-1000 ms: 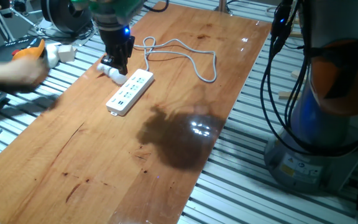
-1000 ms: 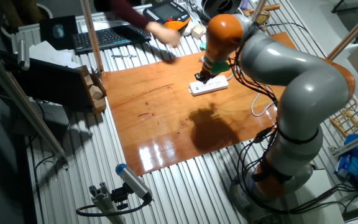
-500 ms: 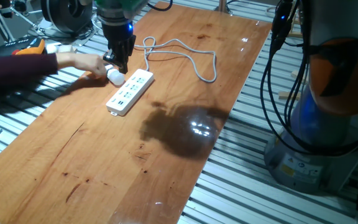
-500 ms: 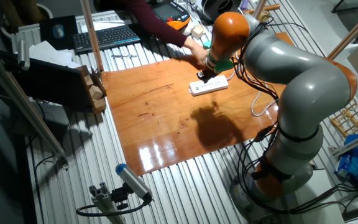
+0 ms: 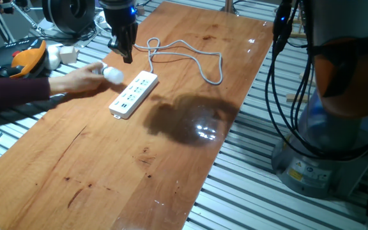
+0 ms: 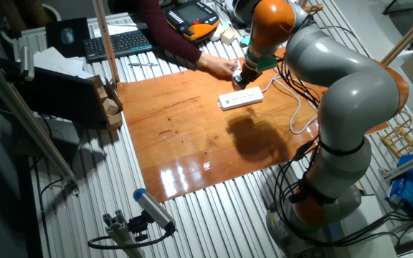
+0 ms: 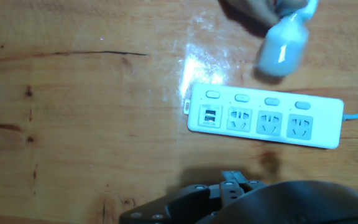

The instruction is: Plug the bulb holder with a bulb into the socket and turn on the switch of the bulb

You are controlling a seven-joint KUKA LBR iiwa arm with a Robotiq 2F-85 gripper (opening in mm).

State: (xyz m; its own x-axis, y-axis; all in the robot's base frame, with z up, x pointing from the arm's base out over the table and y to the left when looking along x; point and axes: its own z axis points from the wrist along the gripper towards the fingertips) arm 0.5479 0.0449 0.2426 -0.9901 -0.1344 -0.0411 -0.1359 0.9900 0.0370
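A person's hand holds the bulb and its bulb holder at upper left, just beside the socket on the worktop. The gripper hovers empty above; its jaws are shut. Plugging and switching remain undone.

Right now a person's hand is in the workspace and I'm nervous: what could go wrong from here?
The person's hand holds the bulb right beside the gripper, so any descent could strike it. The bulb is not in the gripper, so plugging it into the power strip cannot proceed as planned.
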